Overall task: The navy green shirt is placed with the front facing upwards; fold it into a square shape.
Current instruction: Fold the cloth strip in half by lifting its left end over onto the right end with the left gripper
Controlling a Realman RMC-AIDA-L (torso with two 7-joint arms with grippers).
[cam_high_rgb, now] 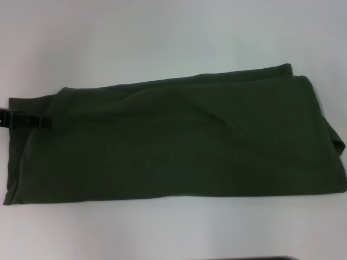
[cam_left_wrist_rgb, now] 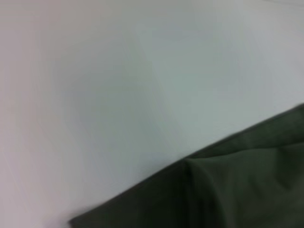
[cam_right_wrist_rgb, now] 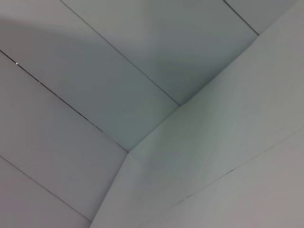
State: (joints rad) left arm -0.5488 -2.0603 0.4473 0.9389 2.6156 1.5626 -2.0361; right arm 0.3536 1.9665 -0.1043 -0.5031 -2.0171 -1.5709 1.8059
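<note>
We see the navy green shirt (cam_high_rgb: 173, 141) lying flat on the white table (cam_high_rgb: 162, 38), folded into a long horizontal band that spans nearly the whole head view, plain dark green side up, no print showing. Its far edge slopes up toward our right, where the cloth bunches into a rounded, layered end with a small lip hanging past the near right corner. The left end is squarer, with a narrow flap along its side. Soft wrinkles run through the middle. The left gripper (cam_high_rgb: 40, 121) sits at the shirt's left end, its dark body coming in from the frame edge and its tip over the cloth near the far left corner; whether it is pinching the fabric or released we cannot tell. Our left wrist view shows a folded corner of the shirt (cam_left_wrist_rgb: 228, 190) against bare table, no fingers visible. The right gripper is out of sight; its wrist camera shows only white panels (cam_right_wrist_rgb: 118, 71) with thin seams. A dark strip (cam_high_rgb: 255, 258) shows at the near edge of the table. Nothing lies on the shirt apart from the left gripper's tip.
</note>
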